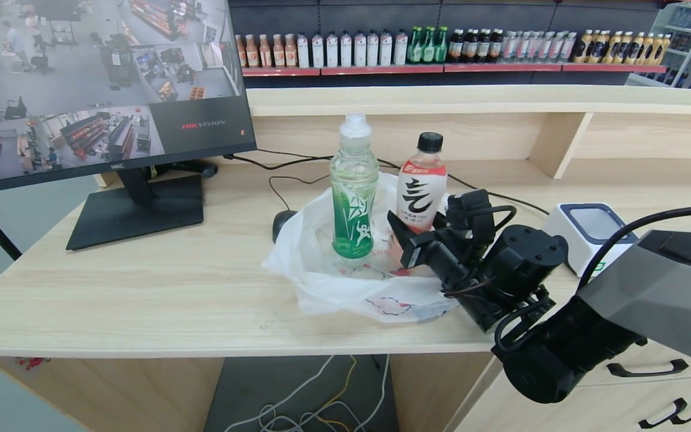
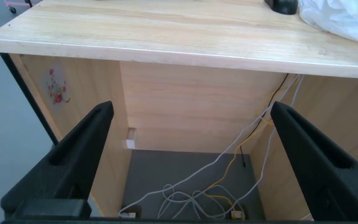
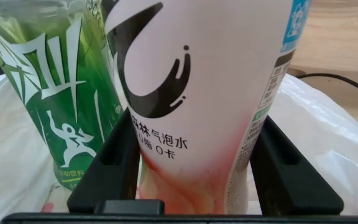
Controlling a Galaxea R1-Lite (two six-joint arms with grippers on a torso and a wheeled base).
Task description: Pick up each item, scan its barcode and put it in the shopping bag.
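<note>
The right gripper (image 1: 422, 227) is clamping the lower body of the pink bottle (image 1: 420, 186), which is standing in the shopping bag (image 1: 321, 282), long axis vertical, just beside the green bottle (image 1: 354, 198) (smooth glossy plastic cylinders on crinkly white film). The left gripper (image 2: 191, 155) is hanging spread wide, well apart from the bag.

A light wood worktop (image 1: 141, 288) carries a black monitor (image 1: 99, 84) on a flat stand, with a raised wooden counter ledge (image 1: 471, 99) behind it. Beyond, a red-edged store shelf (image 1: 441, 69) on a dark wall holds rows of bottles. Loose cables (image 2: 191, 193) lie under the worktop, and drawers (image 1: 645, 369) with black handles sit beside them.
</note>
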